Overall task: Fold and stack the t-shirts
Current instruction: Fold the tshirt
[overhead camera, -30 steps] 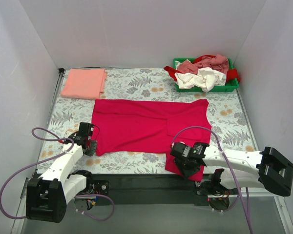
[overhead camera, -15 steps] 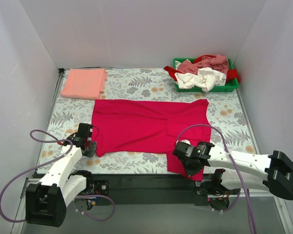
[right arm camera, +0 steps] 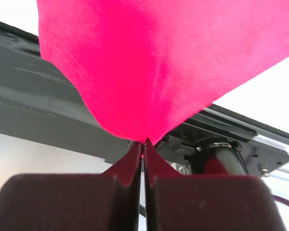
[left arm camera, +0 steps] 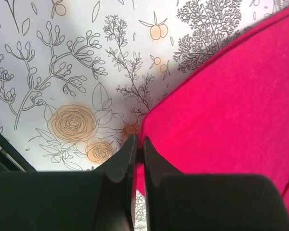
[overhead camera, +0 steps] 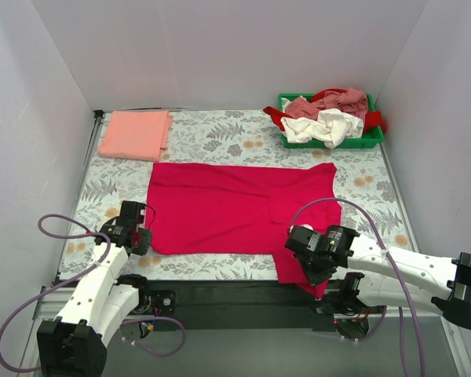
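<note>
A large crimson-red t-shirt (overhead camera: 235, 206) lies spread across the middle of the flowered table. My left gripper (overhead camera: 144, 239) is shut on its near left corner (left arm camera: 151, 127), the cloth edge pinched between the black jaws (left arm camera: 138, 144). My right gripper (overhead camera: 312, 271) is shut on the shirt's near right corner (right arm camera: 149, 67), which hangs over the table's front edge and rises from the closed jaws (right arm camera: 143, 142). A folded salmon-pink t-shirt (overhead camera: 135, 133) lies at the far left. White, dusty-pink and red t-shirts (overhead camera: 330, 116) are heaped at the far right.
A green plastic bin (overhead camera: 367, 141) at the far right corner holds the heaped shirts. White walls close in the table on three sides. A black rail (overhead camera: 220, 294) runs along the near edge, with purple cables looping from both arms.
My right gripper has closed on the shirt's near right corner and shifted right. My left gripper has drawn its corner slightly nearer and to the left.
</note>
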